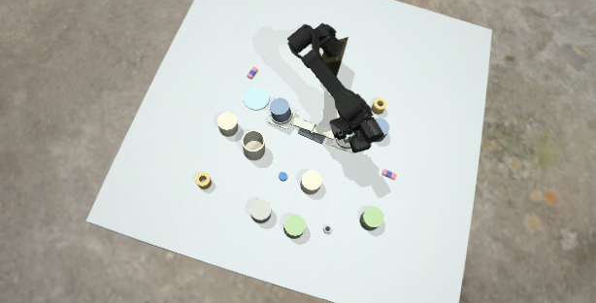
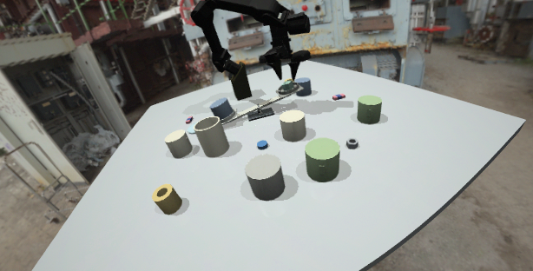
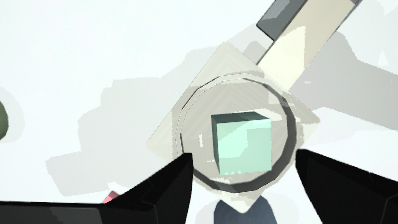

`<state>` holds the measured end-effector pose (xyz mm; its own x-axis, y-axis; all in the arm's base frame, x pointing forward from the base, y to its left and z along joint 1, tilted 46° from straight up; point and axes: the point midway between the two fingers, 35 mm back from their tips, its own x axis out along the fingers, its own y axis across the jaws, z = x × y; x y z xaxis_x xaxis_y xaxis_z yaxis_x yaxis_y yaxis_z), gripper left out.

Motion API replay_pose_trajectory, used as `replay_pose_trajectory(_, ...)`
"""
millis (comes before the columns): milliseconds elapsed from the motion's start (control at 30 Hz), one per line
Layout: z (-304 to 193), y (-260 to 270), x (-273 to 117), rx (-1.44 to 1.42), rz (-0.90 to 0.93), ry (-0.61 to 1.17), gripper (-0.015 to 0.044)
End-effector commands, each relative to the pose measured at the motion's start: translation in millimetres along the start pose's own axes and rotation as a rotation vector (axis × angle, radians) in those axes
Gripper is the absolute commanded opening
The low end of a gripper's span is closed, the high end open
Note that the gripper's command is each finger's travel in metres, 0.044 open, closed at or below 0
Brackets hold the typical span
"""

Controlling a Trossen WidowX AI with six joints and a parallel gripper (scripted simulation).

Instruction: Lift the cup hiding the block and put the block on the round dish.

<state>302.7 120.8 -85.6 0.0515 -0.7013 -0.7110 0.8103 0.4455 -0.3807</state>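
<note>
A green block (image 2: 287, 84) (image 3: 244, 146) lies bare inside the ring at the raised end of the balance (image 1: 303, 123) (image 2: 271, 102) (image 3: 300, 50). One blue cup (image 1: 280, 108) (image 2: 221, 109) stands on the balance's lower end. The other blue cup (image 1: 382, 127) (image 2: 304, 87) (image 3: 245, 212) stands on the table just beyond the raised end. My gripper (image 2: 287, 79) (image 3: 243, 159) is open and empty, pointing down above the block, its fingertips at either side in the wrist view. The light-blue round dish (image 1: 255, 98) (image 2: 191, 129) holds nothing and lies beside the lower end.
An open beige cup (image 1: 253, 146) and a cream cylinder (image 1: 227, 123) stand near the lower end. Another cream cylinder (image 1: 311, 182), a blue disc (image 1: 282, 176) and green cylinders (image 1: 294, 225) (image 1: 373, 218) stand farther out. A yellow ring (image 1: 379, 105) is near the off-balance cup.
</note>
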Motion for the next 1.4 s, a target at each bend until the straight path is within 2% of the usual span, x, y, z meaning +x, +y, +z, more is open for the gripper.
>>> replay_pose_trajectory(0,0,0,5,-0.005,0.001,-0.004,0.0260)
replay_pose_trajectory(567,0,-1,30,-0.004,0.000,-0.005,0.0260)
replay_pose_trajectory(667,0,-1,30,-0.004,0.000,-0.005,0.0181)
replay_pose_trajectory(967,0,-1,30,-0.004,0.000,-0.005,0.0121)
replay_pose_trajectory(1133,0,2,15,-0.005,0.002,-0.004,0.0000)
replay_pose_trajectory(1367,-1,3,-29,-0.006,0.003,-0.001,0.0000)
